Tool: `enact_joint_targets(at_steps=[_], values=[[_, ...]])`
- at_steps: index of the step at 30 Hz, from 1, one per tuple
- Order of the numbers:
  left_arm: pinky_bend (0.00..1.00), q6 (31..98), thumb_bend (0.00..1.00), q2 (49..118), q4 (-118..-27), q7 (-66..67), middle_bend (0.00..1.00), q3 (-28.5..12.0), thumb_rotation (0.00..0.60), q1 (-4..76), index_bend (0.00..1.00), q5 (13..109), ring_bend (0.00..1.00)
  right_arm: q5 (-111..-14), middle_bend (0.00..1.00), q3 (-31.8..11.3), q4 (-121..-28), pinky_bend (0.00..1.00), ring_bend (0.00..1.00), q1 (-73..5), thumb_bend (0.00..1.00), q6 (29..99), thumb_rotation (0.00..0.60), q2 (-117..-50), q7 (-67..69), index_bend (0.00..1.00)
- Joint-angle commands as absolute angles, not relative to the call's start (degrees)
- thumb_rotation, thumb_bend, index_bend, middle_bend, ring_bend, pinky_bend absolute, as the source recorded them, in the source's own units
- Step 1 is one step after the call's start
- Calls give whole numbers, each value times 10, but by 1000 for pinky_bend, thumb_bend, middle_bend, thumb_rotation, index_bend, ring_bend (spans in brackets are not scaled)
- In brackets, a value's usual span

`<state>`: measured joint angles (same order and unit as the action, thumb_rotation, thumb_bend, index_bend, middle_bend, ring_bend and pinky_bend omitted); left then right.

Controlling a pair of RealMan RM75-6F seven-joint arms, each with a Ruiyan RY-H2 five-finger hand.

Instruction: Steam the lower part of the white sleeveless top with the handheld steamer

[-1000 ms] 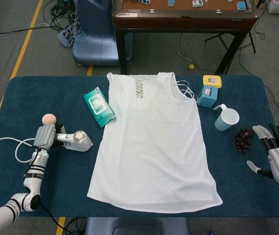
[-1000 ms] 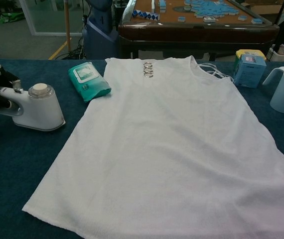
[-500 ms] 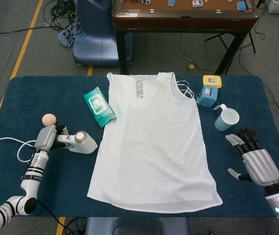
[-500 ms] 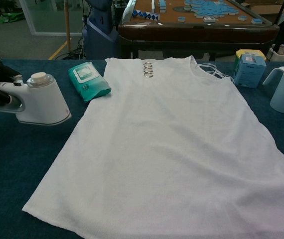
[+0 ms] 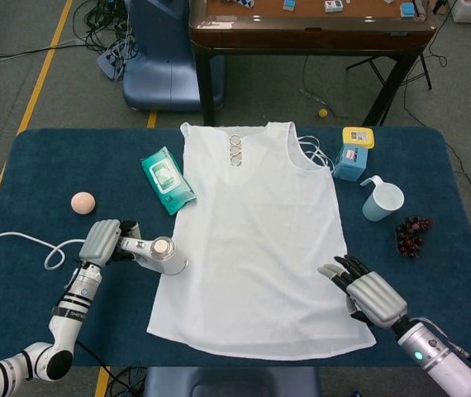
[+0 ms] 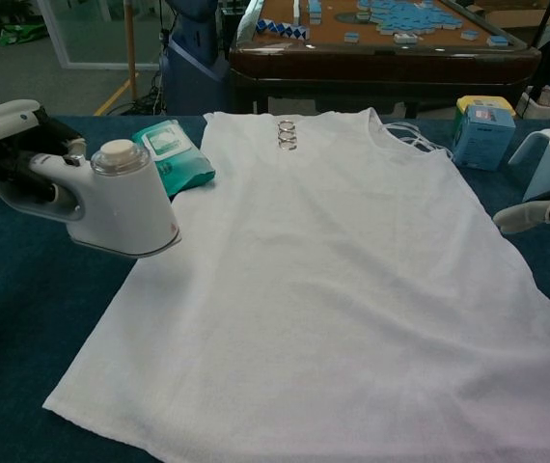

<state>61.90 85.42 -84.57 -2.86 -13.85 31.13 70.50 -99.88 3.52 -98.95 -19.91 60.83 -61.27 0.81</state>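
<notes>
White fabric is now within reach of your tool: the white sleeveless top (image 5: pixel 260 240) lies flat on the blue desk (image 5: pixel 21 165), neckline away from you, hem toward you. Your left hand (image 5: pixel 102 241) is clamped on the handle of the handheld steamer (image 5: pixel 157 255), and in the last second you have carried it in from the far left of the desk until its head sits right at the top's left edge, about mid-height. In the chest view the steamer (image 6: pixel 111 198) looks raised above the cloth, its plate overhanging that edge.

Your right hand (image 5: pixel 366 295) has swung in from the desk's right border and now hovers at the top's lower right side, fingers apart, holding nothing; whether it touches the cloth I cannot tell.

So the approach looks still under way and steaming not yet begun. Next, I judge, bring the steamer down toward the hem, with the right hand steadying the fabric. Mind the cord (image 5: pixel 21 242) trailing behind.
</notes>
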Motion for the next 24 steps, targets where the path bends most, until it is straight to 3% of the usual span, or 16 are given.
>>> enact_joint_targets(at_steps=[1, 16, 21, 24], values=[[631, 622, 232, 863, -859, -14, 777, -136, 600, 319, 885, 708, 644, -1000, 140, 44, -981, 35, 16, -209, 1000, 594, 600, -628, 15, 0], [631, 615, 232, 927, -858, 52, 777, -125, 600, 358, 884, 714, 644, -1018, 160, 85, -907, 35, 16, -227, 1000, 576, 600, -693, 66, 2], [631, 611, 232, 951, -844, 65, 777, -124, 600, 368, 883, 709, 644, -1021, 160, 91, -873, 35, 16, -228, 1000, 586, 600, -715, 90, 131], [631, 609, 232, 961, -838, 70, 777, -127, 600, 373, 883, 704, 644, -1020, 160, 94, -858, 35, 16, -230, 1000, 588, 600, -727, 101, 142]])
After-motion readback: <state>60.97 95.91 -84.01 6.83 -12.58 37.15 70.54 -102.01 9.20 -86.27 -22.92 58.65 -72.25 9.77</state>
